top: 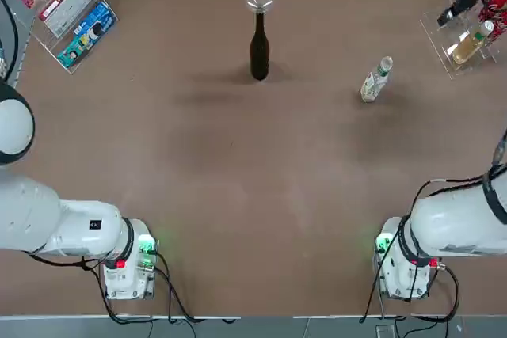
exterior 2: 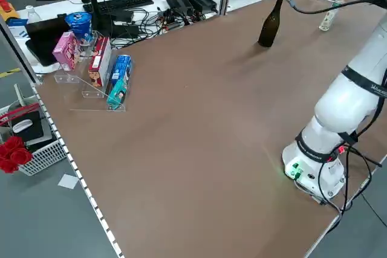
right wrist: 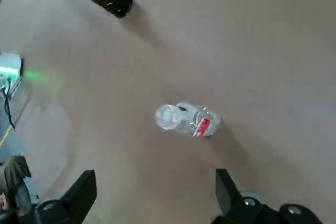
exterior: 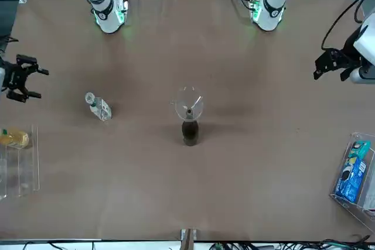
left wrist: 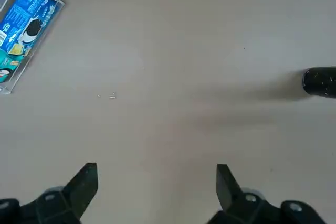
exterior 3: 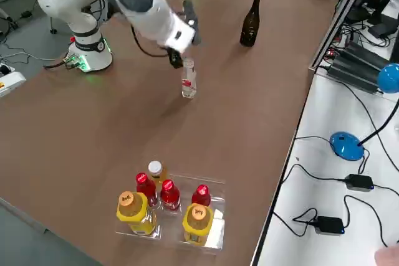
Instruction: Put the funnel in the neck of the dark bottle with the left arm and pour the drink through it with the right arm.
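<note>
1. Starting at the right gripper [right wrist: 152, 195]: your jaws stand wide apart with nothing between them. In the right wrist view the drink [right wrist: 186, 119] sits at the middle of the frame, upright on the table and well clear of both fingers.
2. Your left gripper [left wrist: 156, 187] is also spread and empty, parked over bare table; in its wrist view only the base of the dark bottle [left wrist: 320, 82] shows at the right edge.
3. The funnel [exterior: 188, 106] already sits in the dark bottle's neck, at the centre of the front view. It looks slightly tilted there, and I cannot tell how firmly the stem is seated. A knock from either arm could tip it out.
4. The drink appears to have no cap on. If you close on its thin plastic body too hard, liquid may squirt out of the mouth. If you grip too lightly or too near the top, it may slip while tilting.
5. In the top view the drink stands right of centre and the dark bottle upper centre, well apart. Carrying an open bottle across that gap risks spills if the wrist rolls early.
6. The dark bottle is tall and slim, so touching the funnel's rim with the drink's mouth could topple the whole stack.
7. Pouring fast may overflow the funnel's narrow stem.
</note>
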{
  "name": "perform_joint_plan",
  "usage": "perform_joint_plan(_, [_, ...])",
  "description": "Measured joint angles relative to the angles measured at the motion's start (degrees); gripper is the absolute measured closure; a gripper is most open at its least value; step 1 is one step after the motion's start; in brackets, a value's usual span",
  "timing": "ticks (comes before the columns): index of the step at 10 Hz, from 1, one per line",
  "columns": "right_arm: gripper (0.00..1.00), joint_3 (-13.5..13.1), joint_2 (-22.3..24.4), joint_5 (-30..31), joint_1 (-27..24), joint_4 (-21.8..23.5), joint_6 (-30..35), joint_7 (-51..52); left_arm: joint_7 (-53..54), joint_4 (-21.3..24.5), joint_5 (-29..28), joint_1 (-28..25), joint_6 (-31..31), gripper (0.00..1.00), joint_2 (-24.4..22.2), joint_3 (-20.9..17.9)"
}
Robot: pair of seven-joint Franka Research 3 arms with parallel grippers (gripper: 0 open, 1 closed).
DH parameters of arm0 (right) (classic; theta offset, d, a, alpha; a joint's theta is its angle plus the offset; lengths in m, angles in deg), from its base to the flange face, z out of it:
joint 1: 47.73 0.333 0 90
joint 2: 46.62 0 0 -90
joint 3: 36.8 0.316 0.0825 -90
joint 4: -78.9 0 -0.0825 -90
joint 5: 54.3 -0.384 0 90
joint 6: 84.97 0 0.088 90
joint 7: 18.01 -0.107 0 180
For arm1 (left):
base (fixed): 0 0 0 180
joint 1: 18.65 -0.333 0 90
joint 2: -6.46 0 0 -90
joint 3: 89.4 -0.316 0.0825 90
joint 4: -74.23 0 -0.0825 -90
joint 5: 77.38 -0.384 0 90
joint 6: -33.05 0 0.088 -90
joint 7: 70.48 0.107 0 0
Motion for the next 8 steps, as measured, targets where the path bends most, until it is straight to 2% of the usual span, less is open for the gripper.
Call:
perform_joint_plan(5, [0.00, 13.65, 9.60, 16.37, 0.20, -3.89, 0.09, -44.70, -0.08, 0.37, -0.08, 0.37, 0.44, 0.01, -0.65, -0.14])
perform_joint_plan(6, [0.00, 15.29, 10.84, 18.44, 0.22, -4.88, 0.63, -50.79, -0.14, 0.50, -0.08, 0.38, 0.31, 0.01, -0.65, -0.15])
perform_joint_plan(8, [0.00, 15.88, 12.86, 21.74, 0.20, -6.14, 1.07, -56.59, -0.26, 0.98, -0.09, 0.34, 0.06, 0.01, -0.64, -0.20])
